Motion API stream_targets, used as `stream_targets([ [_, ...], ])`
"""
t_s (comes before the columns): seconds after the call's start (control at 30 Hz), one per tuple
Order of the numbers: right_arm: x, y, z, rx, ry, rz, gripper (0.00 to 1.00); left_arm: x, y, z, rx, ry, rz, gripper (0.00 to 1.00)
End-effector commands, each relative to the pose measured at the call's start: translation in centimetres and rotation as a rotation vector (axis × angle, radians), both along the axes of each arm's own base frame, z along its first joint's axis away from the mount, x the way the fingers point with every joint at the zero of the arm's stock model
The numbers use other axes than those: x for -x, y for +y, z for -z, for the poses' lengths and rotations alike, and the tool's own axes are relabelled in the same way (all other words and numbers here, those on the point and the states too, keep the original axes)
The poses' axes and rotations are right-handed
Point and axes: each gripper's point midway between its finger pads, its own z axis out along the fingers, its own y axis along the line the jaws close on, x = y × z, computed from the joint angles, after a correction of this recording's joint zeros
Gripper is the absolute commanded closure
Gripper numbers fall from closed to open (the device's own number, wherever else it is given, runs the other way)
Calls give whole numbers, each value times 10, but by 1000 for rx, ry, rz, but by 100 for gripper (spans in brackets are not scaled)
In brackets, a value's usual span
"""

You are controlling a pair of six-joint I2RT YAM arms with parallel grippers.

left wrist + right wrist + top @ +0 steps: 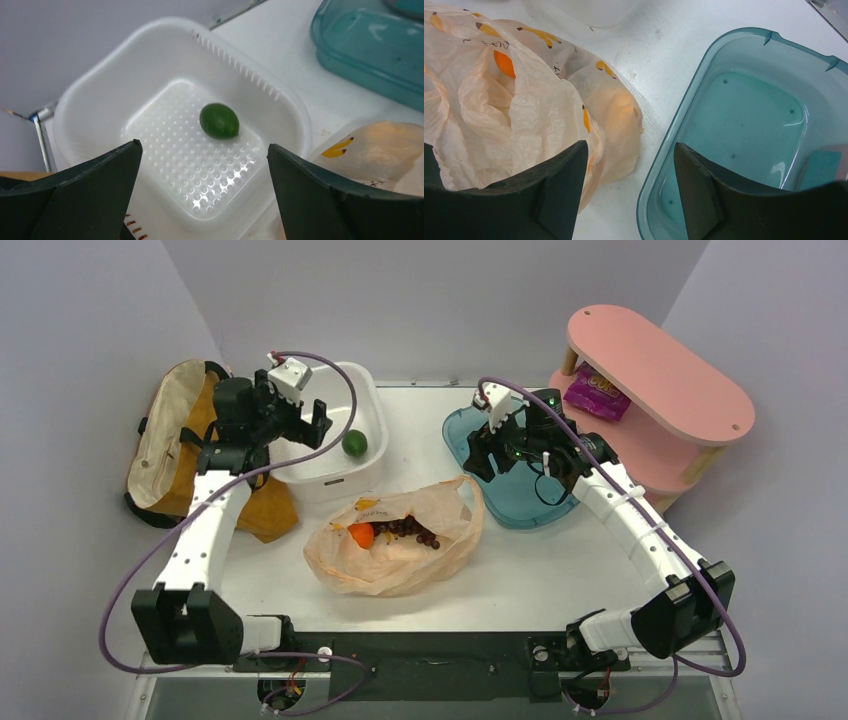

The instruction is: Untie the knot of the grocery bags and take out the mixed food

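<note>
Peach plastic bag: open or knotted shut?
Open. The peach plastic bag lies with its mouth spread, the orange and dark grapes showing bare inside; no knot is visible.

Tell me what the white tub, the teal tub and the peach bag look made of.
White tub: probably glossy moulded plastic, given its dimpled floor and slotted rim. Teal tub: translucent, shiny plastic, judging by tinted see-through walls. Peach bag: thin plastic film, crinkled, with the orange showing through.
</note>
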Motion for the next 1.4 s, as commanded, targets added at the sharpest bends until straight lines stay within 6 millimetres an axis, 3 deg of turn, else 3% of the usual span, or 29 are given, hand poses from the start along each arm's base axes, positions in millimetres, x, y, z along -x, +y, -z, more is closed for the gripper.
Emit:
stream_targets([
  [0.0, 5, 1, -20, -41, -56, -24, 40, 38, -41, -54, -16, -130, 221, 3],
  [0.07, 8, 3, -18, -47, -46, -38, 40, 66, -62, -41, -60, -55, 300, 3],
  [0.1, 10, 4, -17, -50, -41, -46, 39, 83, -69, -26, -72, 4, 346, 3],
  [0.13, 14, 6, -15, -54, -27, -62, 39, 106, -84, -31, -96, -38, 457, 3],
  [0.17, 16, 8, -13, -57, -20, -72, 38, 125, -93, -10, -142, -20, 552, 3],
  [0.2, 20, 10, -11, -59, -7, -84, 38, 145, -99, -16, -155, -73, 620, 3],
  [0.23, 23, 12, -9, -58, 0, -95, 38, 162, -109, 6, -204, -79, 708, 3],
  [0.27, 26, 13, -5, -55, 12, -101, 38, 176, -112, 7, -234, -122, 746, 3],
  [0.3, 29, 15, -2, -52, 17, -111, 37, 194, -123, 27, -287, -130, 843, 3],
  [0.37, 34, 17, 4, -46, 32, -122, 37, 215, -135, 45, -352, -154, 944, 3],
  [0.43, 38, 18, 12, -39, 50, -128, 37, 223, -146, 58, -389, -153, 999, 5],
  [0.57, 38, 17, 17, -29, 64, -120, 37, 215, -163, 83, -417, -94, 1029, 10],
  [0.77, 35, 10, 24, -30, 93, -82, 35, 188, -179, 135, -509, -47, 1075, 17],
  [1.03, 41, 8, 52, -8, 171, -70, 29, 159, -188, 171, -591, -14, 1086, 19],
  [1.2, 41, 12, 61, -19, 211, -74, 27, 151, -193, 166, -583, -42, 1084, 19],
  [1.37, 40, 18, 58, -51, 232, -79, 24, 159, -193, 125, -491, -129, 1043, 19],
])
